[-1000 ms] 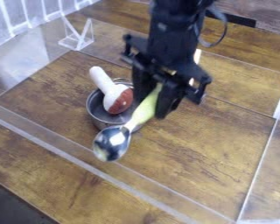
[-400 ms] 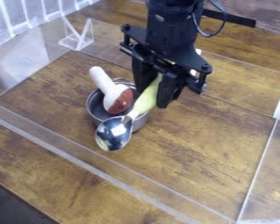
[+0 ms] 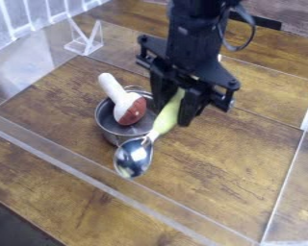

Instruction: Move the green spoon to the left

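- Dark wooden planks made up the tabletop [image 3: 234, 168], boxed in by low clear acrylic walls [image 3: 66, 154], with one small clear acrylic stand [image 3: 82, 38] at the far left corner
- One black robot arm [image 3: 202, 19] came down from the top of the view, its single gripper [image 3: 185, 96] pointing down
- One small round metal pot [image 3: 112, 123] sat left of the gripper, and in it lay one utensil with a white handle and a dark red head [image 3: 122, 101]
- One green spoon with a chunky yellow-green plastic handle and a shiny silver bowl [image 3: 150, 139] hung tilted from the gripper; its handle ran up between the fingers, which were clamped shut on it, and its bowl dipped low just beside the pot's near rim, close to the wood, though contact with either could not be made out
- Judged from this pose, the pot stood directly in the way of a leftward move: a sweep at this height could knock the spoon bowl into the rim, shove the pot, or twist the handle loose from the pinch
- A slanted grip high on a smooth handle also seemed liable to slip under a quick move
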